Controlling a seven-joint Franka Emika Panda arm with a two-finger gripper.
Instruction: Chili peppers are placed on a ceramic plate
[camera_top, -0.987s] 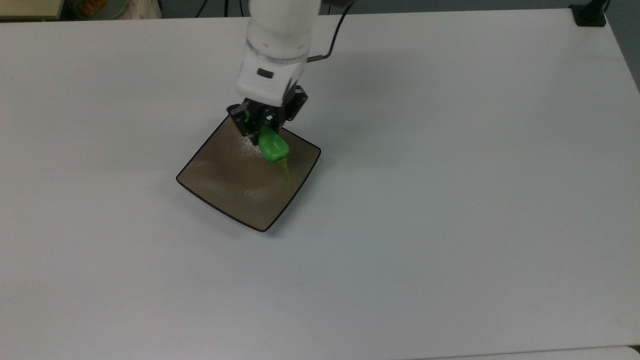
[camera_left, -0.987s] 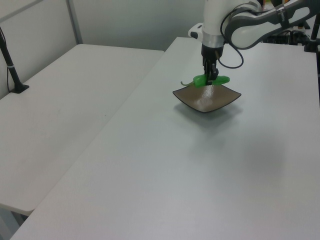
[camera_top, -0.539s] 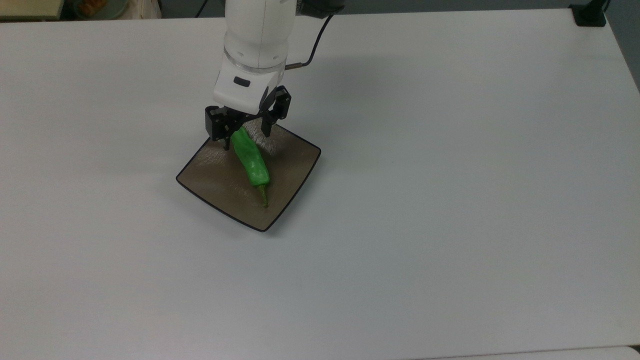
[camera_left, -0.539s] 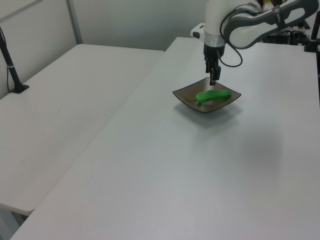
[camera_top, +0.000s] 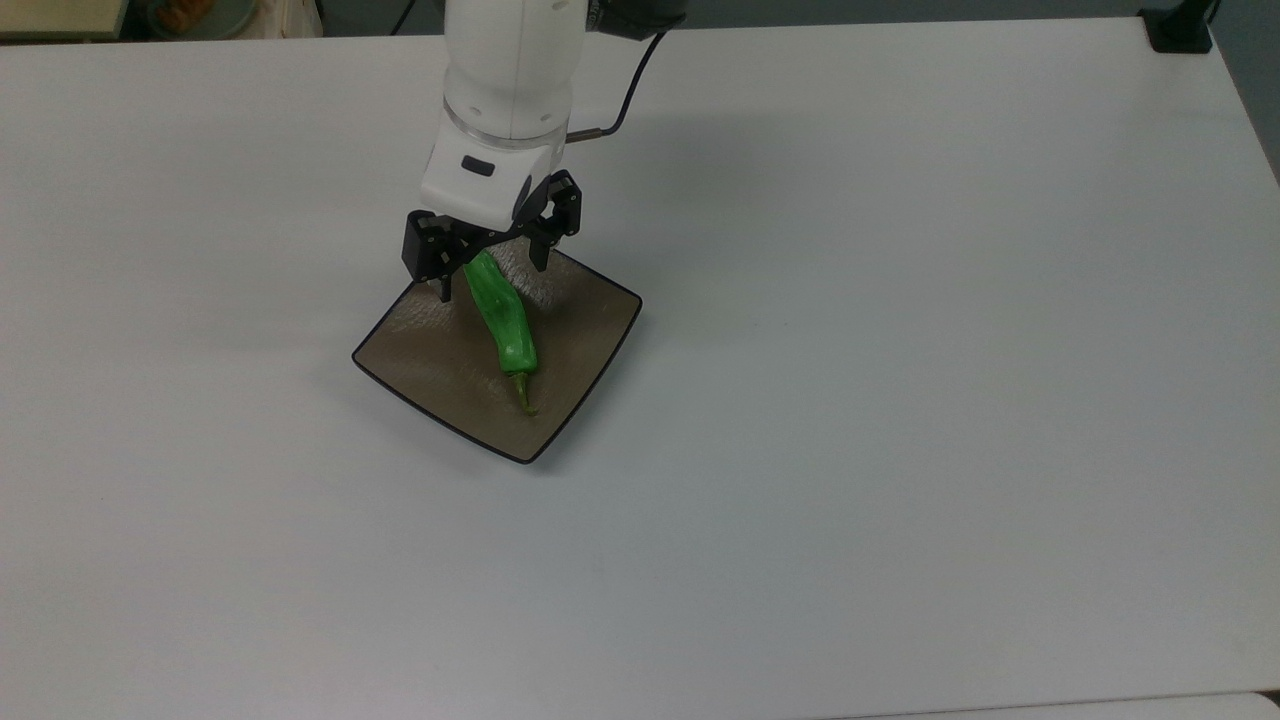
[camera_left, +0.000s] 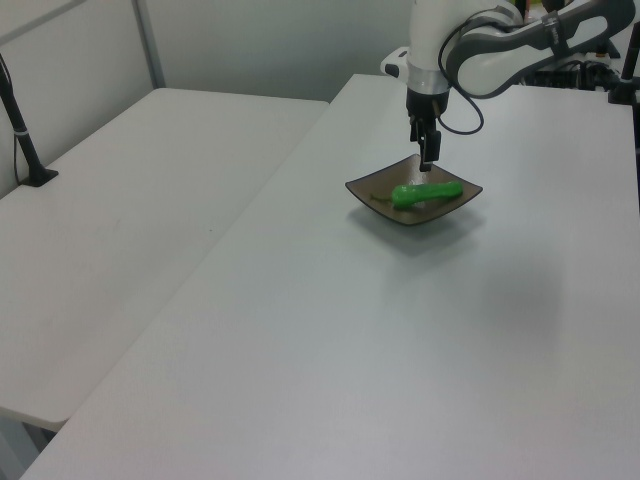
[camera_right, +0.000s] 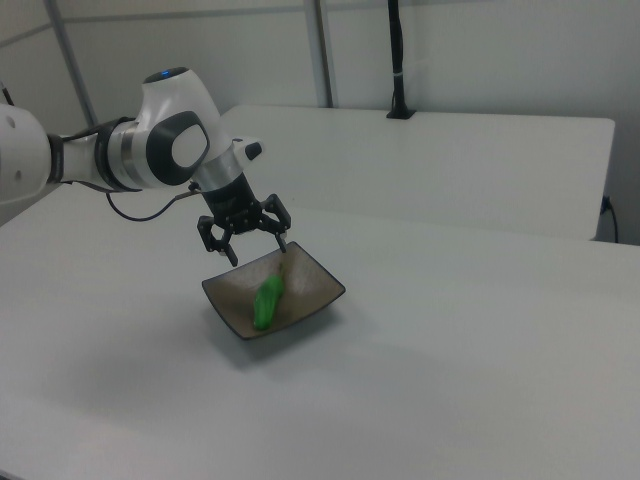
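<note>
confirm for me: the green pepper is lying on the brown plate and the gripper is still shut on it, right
Not quite. The green pepper is lying on the brown plate, but the gripper is open and has let go of it. The right view shows its fingers spread apart above the pepper, touching nothing.

White arm reaching down from top view's upper centre, wrist vertical, end effector pointing downward, fingers spread apart.

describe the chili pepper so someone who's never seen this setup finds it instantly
On the white table sits one square brown ceramic plate, right under the open gripper. The chili pepper lies on that plate: glossy, bright green, elongated, with a thin stem, the sole green thing there.
</note>
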